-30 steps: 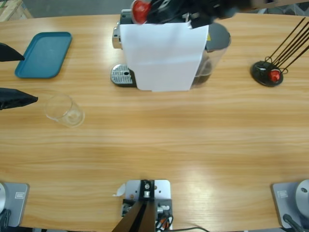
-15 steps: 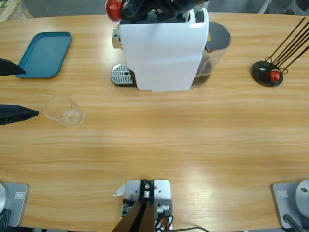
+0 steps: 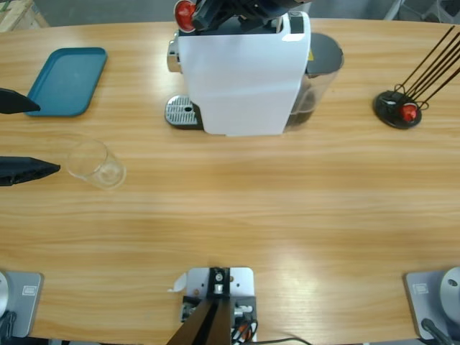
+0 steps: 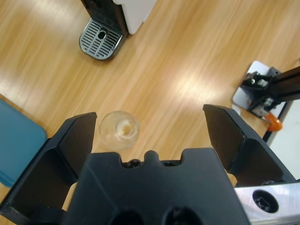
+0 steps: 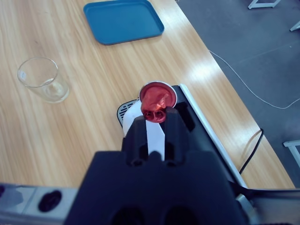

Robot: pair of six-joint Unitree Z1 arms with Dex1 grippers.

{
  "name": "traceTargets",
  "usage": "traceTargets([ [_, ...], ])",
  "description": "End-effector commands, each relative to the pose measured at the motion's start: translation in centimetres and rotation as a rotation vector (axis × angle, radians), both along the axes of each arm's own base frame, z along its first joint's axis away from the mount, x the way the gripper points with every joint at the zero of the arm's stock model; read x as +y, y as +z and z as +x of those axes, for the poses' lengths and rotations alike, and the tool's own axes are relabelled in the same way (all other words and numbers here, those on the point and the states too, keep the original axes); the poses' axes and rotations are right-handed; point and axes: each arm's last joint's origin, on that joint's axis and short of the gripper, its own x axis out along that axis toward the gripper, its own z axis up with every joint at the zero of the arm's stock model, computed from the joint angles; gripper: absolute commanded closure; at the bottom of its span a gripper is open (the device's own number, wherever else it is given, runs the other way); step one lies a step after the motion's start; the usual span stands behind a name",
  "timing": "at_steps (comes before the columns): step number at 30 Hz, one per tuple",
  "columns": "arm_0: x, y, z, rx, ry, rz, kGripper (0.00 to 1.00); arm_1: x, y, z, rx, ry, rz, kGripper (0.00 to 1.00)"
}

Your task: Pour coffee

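Right gripper (image 5: 156,114) clamped on a red coffee capsule (image 5: 157,100), foil face away from wrist cam, hanging over top of white coffee machine (image 3: 241,79). In high view same gripper (image 3: 198,14) at 12 o'clock edge of table (image 3: 237,215), capsule (image 3: 185,11) just past machine's upper-left corner. Machine's black top slot visible right under capsule in right wrist view.

Left gripper (image 3: 18,136) at 9 o'clock edge, jaws wide apart, holding nothing. Clear glass tumbler (image 3: 95,164) upright on table just at 3 o'clock of lower jaw tip, not touching. In left wrist view tumbler (image 4: 119,130) sits beyond the jaws, close to left jaw, a faint pale-brown smear on its base; no dark coffee pool made out anywhere.

Metal drip grille (image 3: 182,112) at machine's front-left, bare. Smoky water tank (image 3: 316,79) on machine's right side. Teal tray (image 3: 66,80) at 10 o'clock. Black wire capsule rack (image 3: 402,104) at 2 o'clock, one red capsule (image 3: 409,111) at its base.
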Motion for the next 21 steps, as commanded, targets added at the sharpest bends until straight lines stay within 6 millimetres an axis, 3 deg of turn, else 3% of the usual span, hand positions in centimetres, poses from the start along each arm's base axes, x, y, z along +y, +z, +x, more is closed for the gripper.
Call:
traceTargets([
  [1, 0.3, -1.1, -0.3, 0.028, 0.0, 0.012, 0.0, 0.2, -1.8, 1.4, 0.028, -0.008, -0.044, 1.0],
  [9, 0.3, -1.3, -0.2, 0.032, 0.0, 0.016, 0.0, 0.4, -2.5, 2.4, 0.063, 0.033, -0.033, 1.0],
  [21, 0.2, -1.6, -0.1, 0.034, 0.0, 0.016, 0.0, 0.1, -2.0, 2.9, 0.025, -0.015, -0.074, 1.0],
])
